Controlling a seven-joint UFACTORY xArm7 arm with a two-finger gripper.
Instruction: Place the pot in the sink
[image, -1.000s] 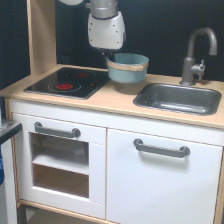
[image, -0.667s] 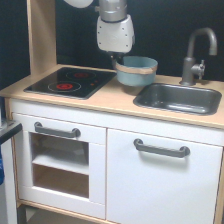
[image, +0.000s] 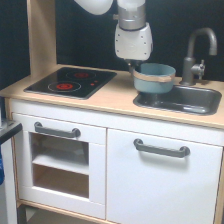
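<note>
Here, a toy kitchen unit with a pale wooden counter (image: 115, 97) is seen from the front. A white robot arm comes down from above, and its pincer (image: 135, 67) is pinching the near-left rim of the pot (image: 154, 78), a small blue-grey pot with a tan band. The pot hangs lifted and slightly tilted, over the left end of the sink (image: 200, 102), a dark grey basin set into the counter at the exterior view's right. A grey tap (image: 197, 50) rises behind the sink, just right of the pot. A black hob (image: 70, 82) with red rings lies well apart, at the exterior view's left.

The main risk looks to be the one-sided hold: gripped at a single point on the rim, the pot could swing or slip free and drop hard. Its base also seems close to the sink's left edge, so lowering here might catch that edge and leave the pot tipped, half on the counter. Travelling too far right could knock it against the tap.
</note>
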